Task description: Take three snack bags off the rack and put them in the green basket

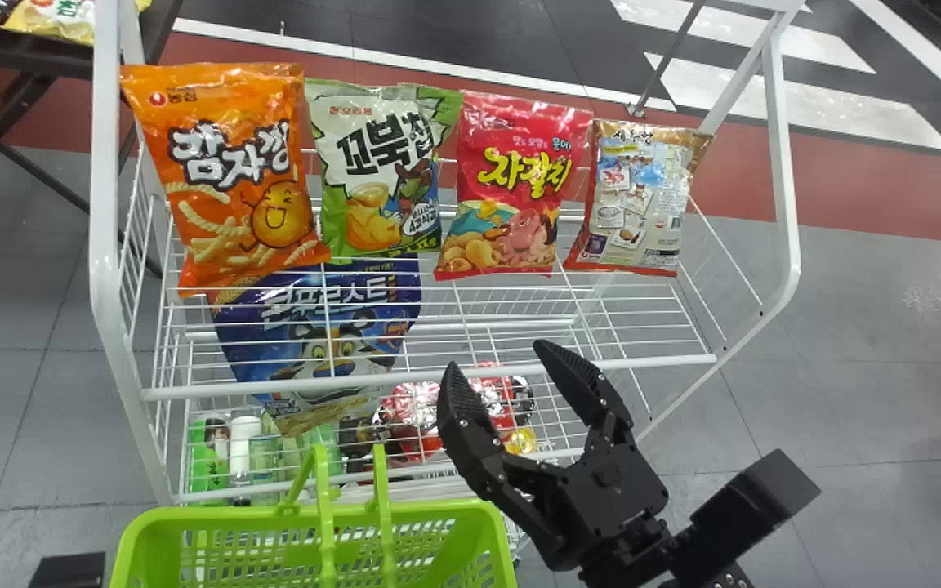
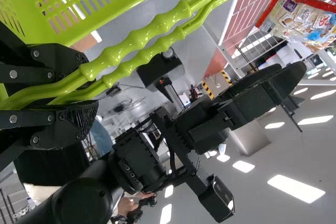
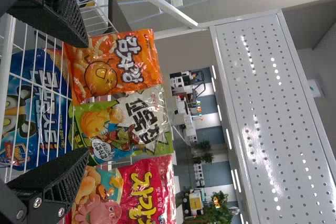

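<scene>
Progress: apparently 0 of 3 transferred, 3 outstanding. 4 snack bags (image 1: 381,171) stand on the rack (image 1: 430,377), beyond the green basket (image 1: 430,513). Right pincer (image 1: 496,358): released, empty, near the rack. Left pincer (image 2: 93,90): clenched on the basket handles (image 2: 136,38).

Matte black right hand (image 1: 495,356), ridged pads (image 3: 77,19), silver screws (image 2: 13,119), boxy housings (image 1: 617,490), dark cables (image 2: 172,156)

Looks to me like lab or workshop hall with shop-style corner. White wire rack (image 1: 104,204) displays snack bags (image 1: 234,163); dark stand (image 1: 29,57) left of rack carries more. Around rack I see gray tiled floor (image 1: 21,425). Well apart from rack: loose cables (image 2: 126,106), hazard-striped tape (image 2: 208,91), ceiling lights (image 2: 296,188).
</scene>
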